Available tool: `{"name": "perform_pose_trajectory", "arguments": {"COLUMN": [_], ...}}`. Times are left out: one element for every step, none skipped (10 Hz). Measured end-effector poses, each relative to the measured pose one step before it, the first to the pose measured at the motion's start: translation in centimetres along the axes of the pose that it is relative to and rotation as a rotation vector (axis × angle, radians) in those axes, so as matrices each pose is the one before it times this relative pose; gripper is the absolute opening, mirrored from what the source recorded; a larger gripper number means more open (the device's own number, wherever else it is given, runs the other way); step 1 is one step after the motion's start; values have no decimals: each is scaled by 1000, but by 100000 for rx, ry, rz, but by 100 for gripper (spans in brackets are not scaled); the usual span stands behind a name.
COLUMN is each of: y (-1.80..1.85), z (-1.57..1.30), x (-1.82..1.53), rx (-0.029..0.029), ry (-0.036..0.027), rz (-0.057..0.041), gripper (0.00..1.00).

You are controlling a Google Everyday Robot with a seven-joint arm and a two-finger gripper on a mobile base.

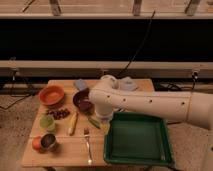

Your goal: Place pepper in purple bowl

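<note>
The small dark green pepper (pixel 93 121) lies on the wooden table (pixel 62 155), just left of the green tray, partly covered by my arm. The dark purple bowl (pixel 82 100) stands behind it, near the table's middle, with my white arm crossing its right side. My gripper (pixel 104 125) hangs at the end of the arm, directly over or beside the pepper's right end. I cannot tell if it touches the pepper.
An orange bowl (pixel 51 95) stands at back left. Dark grapes (pixel 61 114), a light green cup (pixel 47 122), a pale yellow corn piece (pixel 73 123), a fork (pixel 87 145) and a metal cup (pixel 48 141) lie on the left. A green tray (pixel 137 141) fills the right front.
</note>
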State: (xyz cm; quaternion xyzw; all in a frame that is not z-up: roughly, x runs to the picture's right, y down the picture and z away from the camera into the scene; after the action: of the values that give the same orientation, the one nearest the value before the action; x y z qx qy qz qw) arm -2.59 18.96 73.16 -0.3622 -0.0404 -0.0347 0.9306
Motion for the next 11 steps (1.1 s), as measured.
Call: {"name": "perform_pose_trajectory", "arguments": {"y": [-246,-185,-368,-227,-375,-502,-636,-596,-726,-388,-327], "z": [488,248,411,195,316,292,467,459,794,613,698], "x": [-1596,-1000,-1316,-297,-10,206,248,473,748,425,472], "rx": [-998,-425,-251,68,324,810,721,577,610,294,267], "ry": [-1607,-1174,-1798,-697,-686,-453,-713,119,93,179,384], "rz": [-41,-79,79,263,591,649,900,590,1174,644,533], "gripper": [65,65,65,65,65,65,65,65,65,65,65]}}
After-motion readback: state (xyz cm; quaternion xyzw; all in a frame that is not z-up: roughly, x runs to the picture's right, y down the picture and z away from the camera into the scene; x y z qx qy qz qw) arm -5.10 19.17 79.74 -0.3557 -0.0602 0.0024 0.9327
